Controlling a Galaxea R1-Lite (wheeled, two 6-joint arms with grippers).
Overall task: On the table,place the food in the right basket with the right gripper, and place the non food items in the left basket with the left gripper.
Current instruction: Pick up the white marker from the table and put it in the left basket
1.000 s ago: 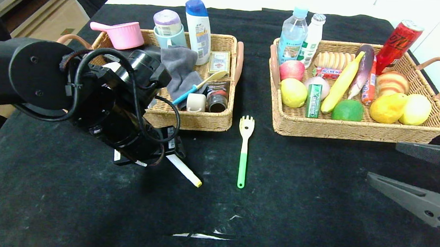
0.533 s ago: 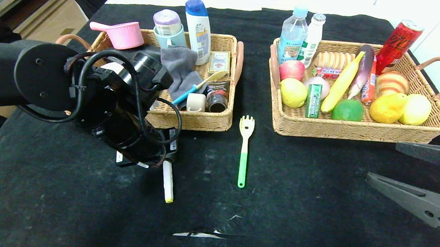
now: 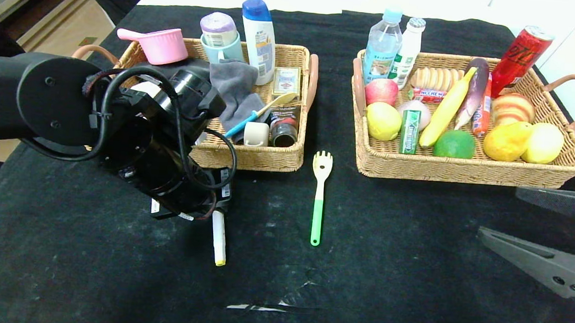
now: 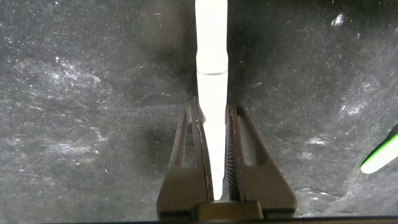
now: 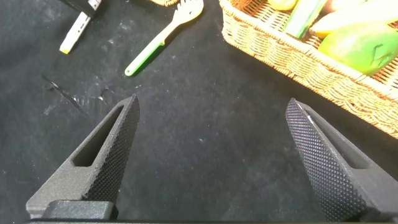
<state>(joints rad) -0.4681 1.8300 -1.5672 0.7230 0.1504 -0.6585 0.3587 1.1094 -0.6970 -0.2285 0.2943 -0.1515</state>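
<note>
Since a second ago we see the marker (image 3: 219, 237) swung from slanting right to pointing straight toward the near edge, left gripper (image 4: 215, 149) now clamped on its barrel on the table (image 3: 410, 269), just near of the left basket (image 3: 248, 156). Right gripper (image 5: 211, 155) sits spread wide at near right, with the green spork (image 3: 318, 203) lying between the baskets, right basket (image 3: 466, 170) full of food.

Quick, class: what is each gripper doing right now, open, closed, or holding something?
Left gripper: closed on the marker, on the table.
Right gripper: open, holding nothing.
</note>
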